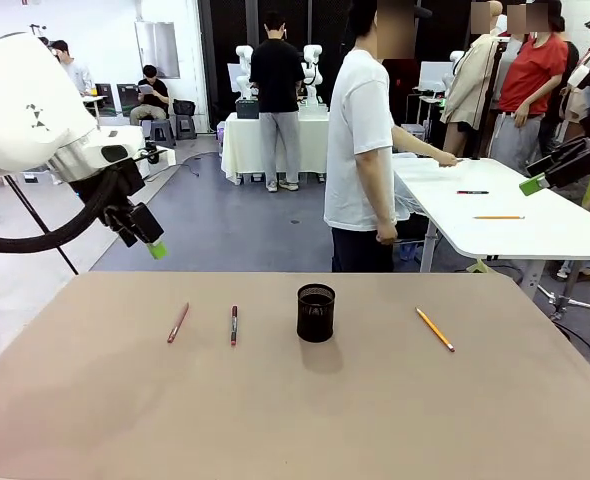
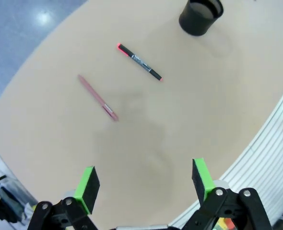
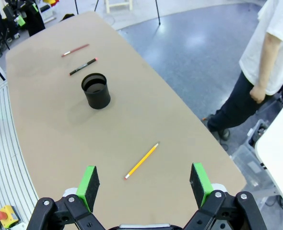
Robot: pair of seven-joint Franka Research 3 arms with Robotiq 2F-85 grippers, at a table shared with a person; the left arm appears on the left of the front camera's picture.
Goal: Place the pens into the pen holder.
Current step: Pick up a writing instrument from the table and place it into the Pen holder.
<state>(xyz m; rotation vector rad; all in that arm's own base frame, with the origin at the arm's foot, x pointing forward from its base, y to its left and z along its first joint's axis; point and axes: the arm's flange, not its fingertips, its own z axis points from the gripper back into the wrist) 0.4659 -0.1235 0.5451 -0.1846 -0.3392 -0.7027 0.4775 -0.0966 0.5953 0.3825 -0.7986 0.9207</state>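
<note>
Right, left jaws first: apart and empty, green pads (image 2: 88, 186) spread wide, hanging high above the worktop (image 2: 189, 124). Closest beneath them, in the left wrist view, is the reddish-pink pen (image 2: 97, 97), lying flat. Just past it is the red-and-black pen (image 2: 140, 62), also flat and roughly parallel. The pen holder (image 2: 200, 17) stands upright beyond both.

Right jaws: likewise apart, nothing between the pads (image 3: 199, 182), held high off the worktop's right side. The yellow pencil (image 3: 141, 160) lies flat below them, alone, well apart from the holder.

Layout reads as a split job. Two pens sit to the holder's left and the pencil to its right, with the holder mid-worktop where either arm can reach it. I take the raised poses as a ready stance that gives each wrist camera a view of its own share. Nothing sticks out of the holder, so I judge no pen placed yet.

A person (image 1: 360, 150) stands beyond the far edge, turned away, hands clear of my worktop.

Likely first pick for the left arm is the pink pen. It is thin and flat on the surface, so the pads would have to come right down to it and straddle it across its length
</note>
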